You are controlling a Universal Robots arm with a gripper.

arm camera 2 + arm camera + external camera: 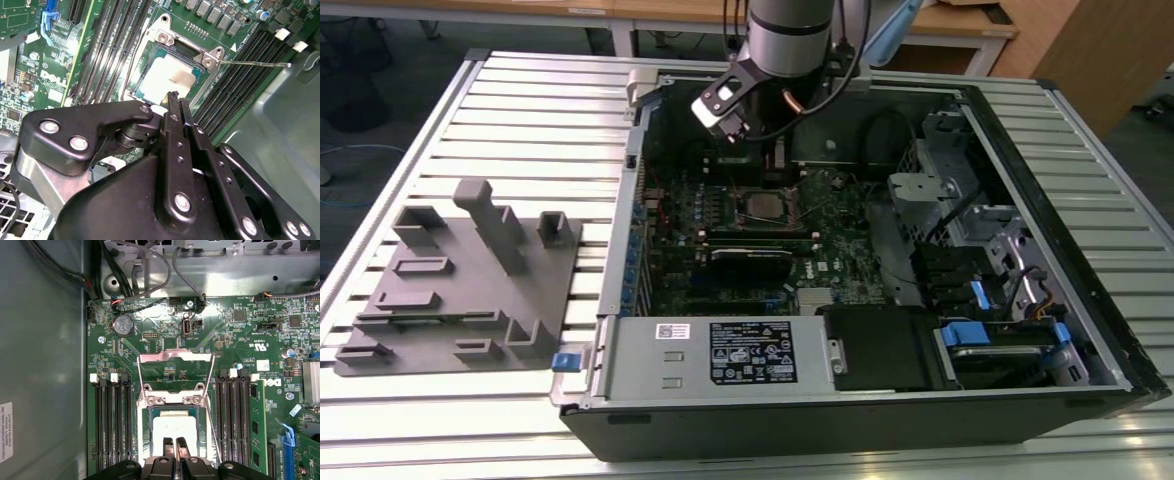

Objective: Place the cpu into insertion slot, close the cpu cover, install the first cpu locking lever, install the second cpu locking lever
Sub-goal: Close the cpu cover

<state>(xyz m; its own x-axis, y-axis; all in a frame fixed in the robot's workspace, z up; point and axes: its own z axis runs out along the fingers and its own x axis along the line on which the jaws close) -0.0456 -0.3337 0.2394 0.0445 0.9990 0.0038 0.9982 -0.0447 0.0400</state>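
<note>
The claw (175, 446) hung right above the cpu (175, 427). Its two fingers (168, 447) were squeezed together and held nothing. It was not clear if the tips touched the cpu. The cpu lay flat in the insertion slot (148, 435), just under the claw. The cpu cover (175, 356) was open and stood up on the far side of the slot, past the claw's tips. A thin locking lever (255, 63) stuck out loose beside the slot, off to one side of the claw.
</note>
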